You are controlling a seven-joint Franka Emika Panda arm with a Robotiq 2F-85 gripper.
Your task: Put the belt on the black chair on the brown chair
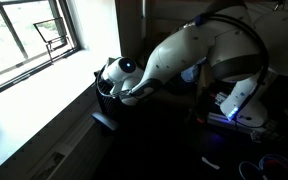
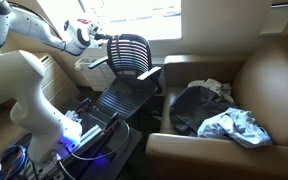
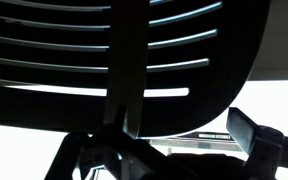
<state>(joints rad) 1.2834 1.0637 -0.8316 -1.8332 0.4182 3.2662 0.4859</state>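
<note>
The black chair (image 2: 134, 55) with its ribbed mesh back stands at the middle, and its seat (image 2: 124, 98) looks dark. The brown chair (image 2: 269, 75) is a wide armchair to its right. My gripper (image 2: 101, 38) is at the top of the black chair's back, on the window side. In the wrist view the ribbed back (image 3: 134, 50) fills the frame as a silhouette. My gripper (image 3: 169, 150) looks open, with one finger at the right edge and nothing between the jaws. I cannot make out the belt in any view. In an exterior view my wrist (image 1: 124, 75) hangs over the dark chair (image 1: 109, 105).
A dark garment (image 2: 189, 105) and a blue-white cloth (image 2: 234, 125) lie on the brown chair's seat. The robot base with a blue light (image 2: 79, 135) and cables stands beside the black chair. A bright window (image 1: 24, 35) and its sill are behind the black chair.
</note>
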